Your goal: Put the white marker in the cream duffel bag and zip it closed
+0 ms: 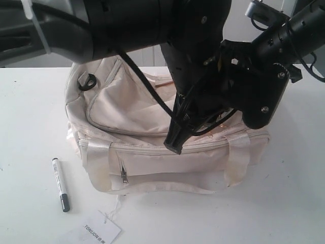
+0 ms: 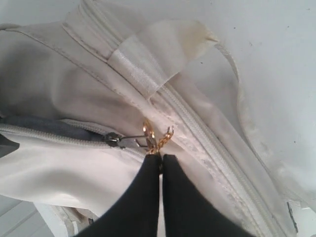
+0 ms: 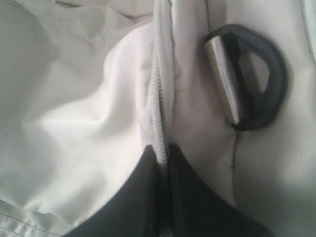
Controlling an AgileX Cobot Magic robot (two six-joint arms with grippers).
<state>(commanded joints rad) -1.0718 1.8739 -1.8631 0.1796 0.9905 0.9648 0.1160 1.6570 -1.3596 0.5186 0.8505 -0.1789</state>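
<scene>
The white marker (image 1: 60, 184) lies on the table in front of the bag's left end, dark cap toward me, away from both grippers. The cream duffel bag (image 1: 127, 107) sits mid-table. My left gripper (image 2: 160, 157) (image 1: 174, 146) is shut on the gold chain pull (image 2: 157, 139) of the top zipper, next to the slider (image 2: 112, 139). Behind the slider a strip of dark lining (image 2: 44, 126) shows through a gap. My right gripper (image 3: 163, 150) is shut on the bag's zipper edge (image 3: 159, 98) near a black D-ring (image 3: 261, 79). In the exterior view its fingertips are hidden behind the left arm.
A white paper tag (image 1: 101, 230) printed TONLION lies at the table's front edge, tied to the bag by a thread. Another black D-ring (image 1: 86, 80) sits on the bag's far left end. Both arms crowd over the bag's right half.
</scene>
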